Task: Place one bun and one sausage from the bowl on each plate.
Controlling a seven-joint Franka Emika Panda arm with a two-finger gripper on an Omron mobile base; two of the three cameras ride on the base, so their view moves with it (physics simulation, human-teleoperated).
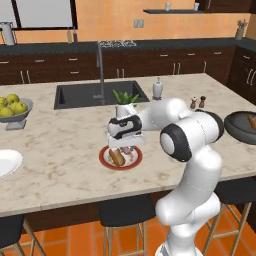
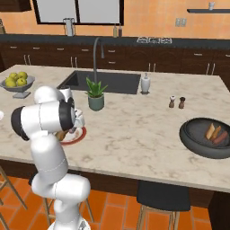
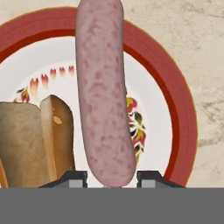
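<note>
on the plate (image 3: 179,109) lies a bun (image 3: 37,140), the gripper (image 3: 111,179) above closed round a sausage (image 3: 105,96).

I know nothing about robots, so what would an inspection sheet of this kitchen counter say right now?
Surface: pale marble island counter with a sink.
Job's things: red-rimmed plate holds a bun; a sausage stands over it; dark bowl holds more food.
Clutter: fruit bowl, potted plant, soap bottle, two shakers.
Grippers: gripper over the plate, its tips either side of the sausage's end.
Cables: nothing seen.
Surroundings: dark cabinets, orange walls, stools.
</note>
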